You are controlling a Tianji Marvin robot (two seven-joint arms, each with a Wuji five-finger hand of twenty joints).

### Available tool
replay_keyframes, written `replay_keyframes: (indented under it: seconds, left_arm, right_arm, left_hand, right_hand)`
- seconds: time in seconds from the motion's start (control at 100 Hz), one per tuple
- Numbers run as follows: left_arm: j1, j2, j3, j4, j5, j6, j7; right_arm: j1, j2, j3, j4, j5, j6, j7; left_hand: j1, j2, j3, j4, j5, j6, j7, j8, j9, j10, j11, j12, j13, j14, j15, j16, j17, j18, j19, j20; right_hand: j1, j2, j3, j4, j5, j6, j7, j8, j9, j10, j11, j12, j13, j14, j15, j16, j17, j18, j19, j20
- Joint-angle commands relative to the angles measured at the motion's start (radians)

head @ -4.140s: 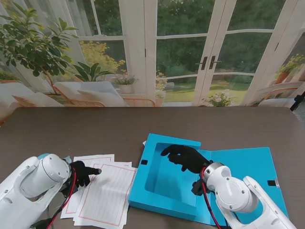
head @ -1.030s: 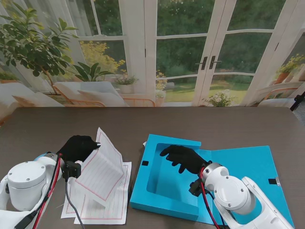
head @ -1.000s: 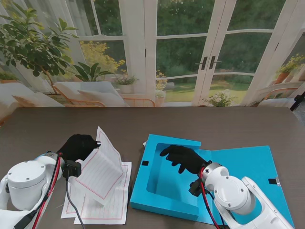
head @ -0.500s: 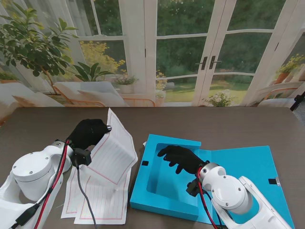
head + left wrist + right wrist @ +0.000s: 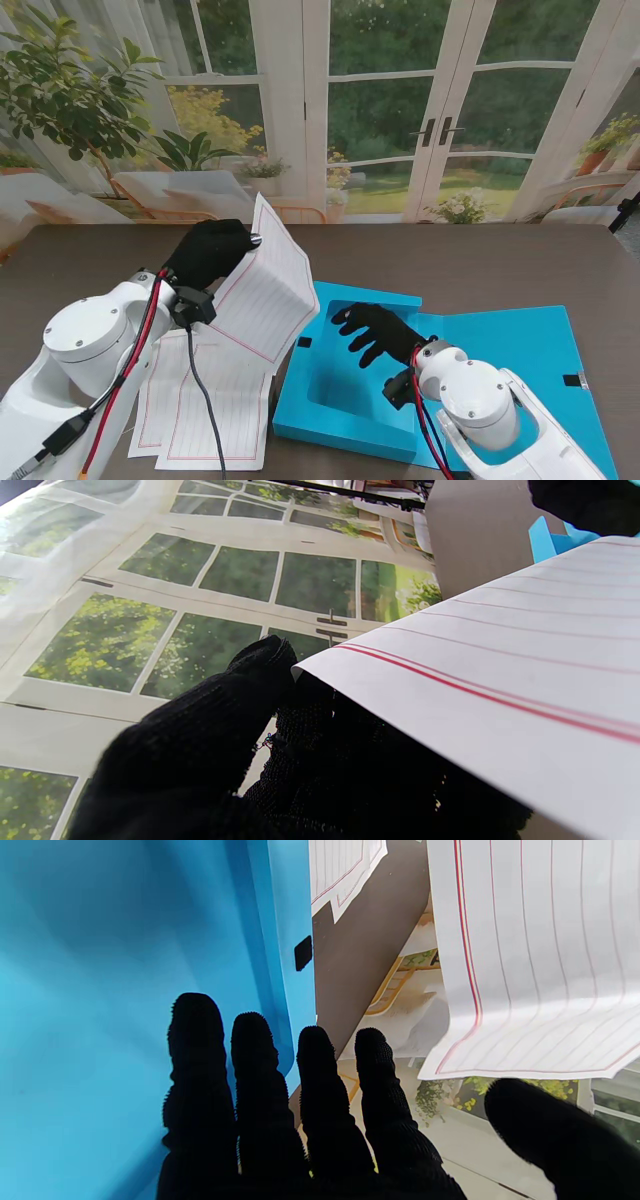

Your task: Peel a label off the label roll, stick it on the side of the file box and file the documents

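Matt paper, knit cloth, smooth blue board, dark wood-grain top.
Thin white ruled sheet (image 5: pixel 268 290), matt and limp, curling; black knitted gloves on left hand (image 5: pixel 208 254) and right hand (image 5: pixel 375 330), nubbly at the fingertips (image 5: pixel 194 1012); file box (image 5: pixel 350 375) smooth with a faint sheen; table (image 5: pixel 480 262) dull, finely grained; arm shells (image 5: pixel 85 340) glossy white plastic.

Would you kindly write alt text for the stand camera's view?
The left robot hand lifts one lined sheet off the table, beside an open blue file box. More lined papers lie flat nearer to me, and the right robot hand, fingers spread, is over the box.
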Motion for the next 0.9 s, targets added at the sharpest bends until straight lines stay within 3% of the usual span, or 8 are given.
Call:
replay_keyframes:
  seconds: [0.0,0.12,0.23,0.5,0.64,0.72,0.77,0.89]
  left_arm:
    - [-0.010,-0.013,0.011,-0.014,-0.012,-0.001,-0.014]
    - [-0.021,-0.016,0.025,-0.012,-0.029,-0.003,-0.009]
    - [-0.027,-0.017,0.034,-0.011,-0.040,-0.002,-0.009]
    - [-0.031,-0.014,0.036,0.002,-0.059,-0.009,-0.029]
    - [-0.031,-0.015,0.038,0.004,-0.058,-0.007,-0.028]
    - [-0.031,-0.015,0.040,0.008,-0.059,-0.006,-0.029]
    - [-0.032,-0.015,0.041,0.012,-0.061,-0.004,-0.031]
    - [-0.034,-0.015,0.048,0.018,-0.062,0.001,-0.034]
  right_arm:
    - [0.005,-0.007,0.000,0.008,0.009,0.007,0.025]
    - [0.014,-0.017,-0.002,0.012,0.087,0.021,0.021]
    - [0.024,-0.028,-0.010,0.015,0.148,0.036,0.008]
    - [0.034,-0.066,-0.032,0.020,0.273,0.048,-0.081]
    - [0.018,-0.080,-0.027,0.005,0.333,0.047,-0.120]
    - [0.011,-0.087,-0.024,-0.002,0.364,0.041,-0.138]
    - [0.008,-0.092,-0.023,-0.003,0.387,0.033,-0.152]
    - [0.002,-0.102,-0.022,-0.008,0.433,0.016,-0.183]
  left_hand:
    - [0.051,-0.050,0.028,0.021,-0.041,0.179,0.054,0.010,0.058,-0.067,0.018,0.021,0.036,-0.003,0.029,0.017,0.016,0.023,0.015,-0.009]
    - [0.050,-0.051,0.031,0.021,-0.041,0.181,0.054,0.010,0.059,-0.066,0.017,0.021,0.036,-0.001,0.027,0.018,0.013,0.036,0.007,-0.009]
    - [0.050,-0.049,0.029,0.020,-0.042,0.181,0.054,0.010,0.058,-0.065,0.017,0.020,0.036,-0.001,0.027,0.018,0.013,0.036,0.006,-0.008]
    - [0.049,-0.046,0.028,0.020,-0.040,0.180,0.053,0.010,0.060,-0.066,0.016,0.018,0.036,-0.002,0.026,0.019,0.014,0.036,0.005,-0.005]
    - [0.049,-0.047,0.027,0.020,-0.040,0.179,0.053,0.010,0.059,-0.064,0.016,0.017,0.035,0.002,0.026,0.019,0.014,0.036,0.005,-0.004]
    - [0.050,-0.046,0.026,0.020,-0.040,0.179,0.053,0.010,0.059,-0.064,0.016,0.017,0.034,0.002,0.026,0.020,0.014,0.036,0.004,-0.003]
    - [0.050,-0.044,0.026,0.020,-0.040,0.179,0.053,0.010,0.059,-0.064,0.017,0.017,0.034,0.003,0.026,0.020,0.012,0.036,0.003,-0.003]
    - [0.051,-0.042,0.023,0.020,-0.041,0.179,0.052,0.010,0.058,-0.063,0.016,0.016,0.033,0.003,0.026,0.021,0.004,0.035,0.001,-0.002]
  right_hand:
    - [-0.082,0.031,-0.033,-0.092,-0.035,0.011,0.006,-0.016,-0.037,0.003,-0.008,-0.013,-0.035,-0.001,-0.017,0.008,-0.487,-0.002,-0.032,0.036]
    - [-0.161,0.060,-0.069,-0.233,-0.063,0.029,0.011,-0.017,-0.073,-0.003,-0.010,-0.011,-0.066,-0.008,-0.037,0.006,-0.502,-0.017,-0.061,0.060]
    - [-0.187,0.082,-0.093,-0.305,-0.064,0.048,0.015,-0.018,-0.084,0.000,-0.010,-0.010,-0.076,-0.006,-0.046,0.006,-0.508,-0.023,-0.080,0.074]
    - [-0.150,0.078,-0.095,-0.339,-0.030,0.067,0.037,-0.010,-0.076,0.016,0.010,0.001,-0.063,0.006,-0.041,0.012,-0.505,-0.021,-0.097,0.086]
    - [-0.084,0.050,-0.065,-0.295,0.032,0.059,0.049,-0.005,-0.043,0.026,0.027,0.008,-0.040,0.016,-0.020,0.020,-0.492,-0.012,-0.113,0.095]
    - [-0.025,0.028,-0.063,-0.213,0.078,0.046,0.056,0.004,-0.023,0.033,0.034,0.015,-0.030,0.017,0.001,0.025,-0.484,-0.008,-0.131,0.114]
    - [0.017,0.011,-0.049,-0.187,0.105,0.035,0.069,0.011,-0.010,0.034,0.043,0.021,-0.022,0.017,0.011,0.029,-0.478,-0.005,-0.132,0.118]
    - [0.037,-0.053,0.015,-0.032,0.176,0.023,0.087,0.029,0.019,0.039,0.059,0.033,-0.011,0.024,0.038,0.034,-0.467,0.001,-0.146,0.130]
